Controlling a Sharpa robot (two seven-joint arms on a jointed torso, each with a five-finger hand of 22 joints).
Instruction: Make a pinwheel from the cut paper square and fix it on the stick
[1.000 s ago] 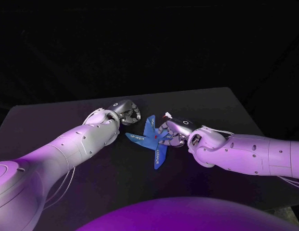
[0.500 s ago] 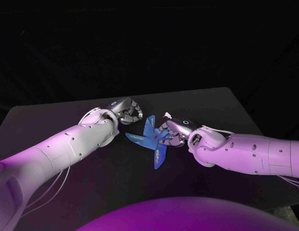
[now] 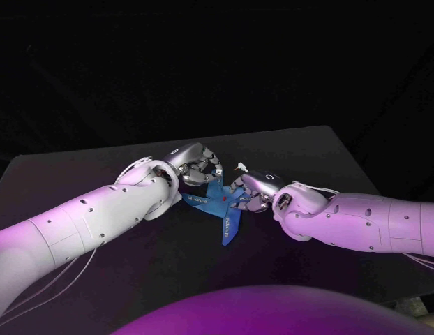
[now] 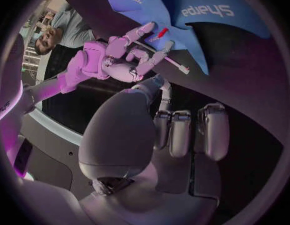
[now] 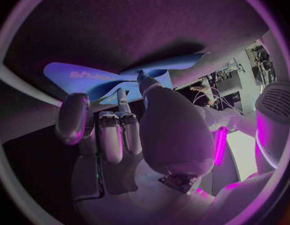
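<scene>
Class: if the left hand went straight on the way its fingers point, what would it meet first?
Probably the blue paper pinwheel, held by the right hand ahead of the left hand above the table; depth is unclear.

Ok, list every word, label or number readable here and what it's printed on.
"Sharpa": pale print on one blade of the blue paper pinwheel, left wrist view.
"sharp": same print on another blade, cut off at the rim.
"sha": on a blade in the right wrist view, the rest blurred.
Head view: pale print on the blades, too small to read.
</scene>
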